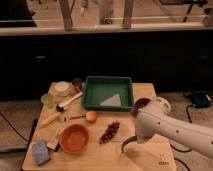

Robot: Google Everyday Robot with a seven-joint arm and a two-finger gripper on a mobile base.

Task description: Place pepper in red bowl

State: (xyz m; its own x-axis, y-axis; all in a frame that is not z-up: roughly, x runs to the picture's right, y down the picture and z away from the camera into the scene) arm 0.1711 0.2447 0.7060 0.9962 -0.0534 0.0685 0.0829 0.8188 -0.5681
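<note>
The pepper [126, 143] is a small curved green chili hanging from the end of my gripper [134, 139], just above the wooden table's front right part. The gripper is shut on the pepper's upper end, and my white arm [170, 127] covers most of the gripper. The red bowl [74, 138] is orange-red and glossy; it stands at the front left of the table, well to the left of the pepper, with nothing in it.
A cluster of dark grapes [110, 131] lies between the pepper and the red bowl. A dark maroon bowl [141, 103] sits behind my arm. A green tray [107, 92], an orange [91, 116], a yellow item [50, 120], a brush [70, 101] and a blue sponge [41, 151] are also on the table [145, 160].
</note>
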